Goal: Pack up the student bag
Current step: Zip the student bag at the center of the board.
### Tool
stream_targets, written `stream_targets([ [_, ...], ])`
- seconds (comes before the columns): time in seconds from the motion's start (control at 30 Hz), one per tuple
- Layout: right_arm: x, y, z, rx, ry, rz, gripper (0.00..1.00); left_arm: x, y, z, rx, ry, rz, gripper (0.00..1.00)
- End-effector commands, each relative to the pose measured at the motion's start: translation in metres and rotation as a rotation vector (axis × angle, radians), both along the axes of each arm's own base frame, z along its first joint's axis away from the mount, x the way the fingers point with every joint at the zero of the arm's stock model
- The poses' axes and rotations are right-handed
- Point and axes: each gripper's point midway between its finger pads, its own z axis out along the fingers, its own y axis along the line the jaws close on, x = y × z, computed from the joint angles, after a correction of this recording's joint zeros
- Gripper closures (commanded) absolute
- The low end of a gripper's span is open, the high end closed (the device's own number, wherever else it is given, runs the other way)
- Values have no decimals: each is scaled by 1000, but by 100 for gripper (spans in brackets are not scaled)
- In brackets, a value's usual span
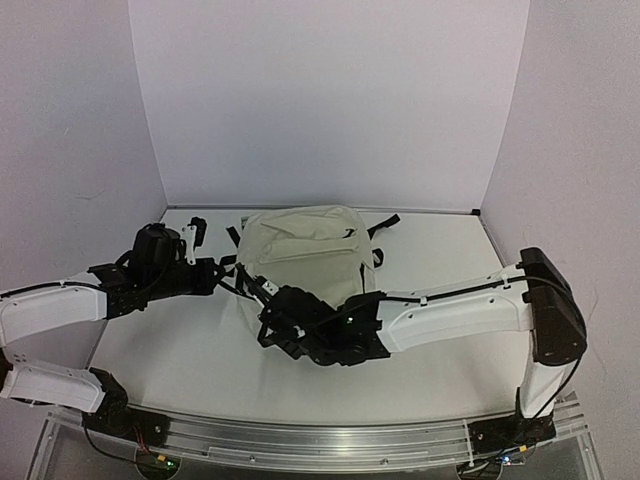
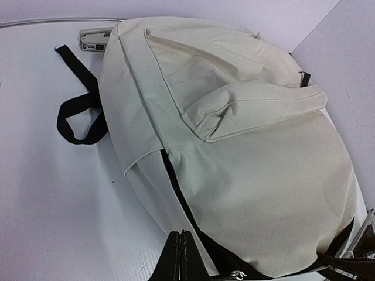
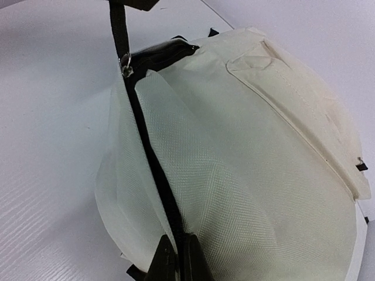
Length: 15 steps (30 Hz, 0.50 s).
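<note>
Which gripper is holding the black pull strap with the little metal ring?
The left gripper: it is shut on the pull strap at the student bag zipper. The right gripper is shut on bag fabric along the zipper.

**student bag (image 1: 300, 245) (image 2: 252, 175) (image 3: 252, 175): lying flat, mid-table**

Cream soft fabric backpack is lying front-face up on the white table (image 1: 180, 340), toward the back wall. Front pocket flap (image 2: 258, 111) is facing up and creasing slightly. Black zipper (image 2: 176, 187) (image 3: 152, 170) is running along the near side edge, metal pull ring (image 3: 125, 58) showing. Black strap loop (image 2: 76, 117) is trailing out flat beside it. Can't tell whether the zipper is open.
</note>
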Motion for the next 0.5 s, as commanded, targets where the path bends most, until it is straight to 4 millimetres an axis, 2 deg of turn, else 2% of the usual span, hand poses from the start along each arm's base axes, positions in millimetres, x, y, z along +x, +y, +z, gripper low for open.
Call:
stream_targets([
  [0.0,-13,-19,25,96,64,-26,100,30,10,47,-20,-162,96,100],
  [0.13,-20,-24,32,135,106,-8,100,42,7,41,-16,-164,100,100],
  [0.3,-34,-28,41,198,180,26,100,60,14,35,-30,-182,131,100],
  [0.47,-45,-31,42,233,247,49,100,79,17,30,-80,-173,134,100],
])
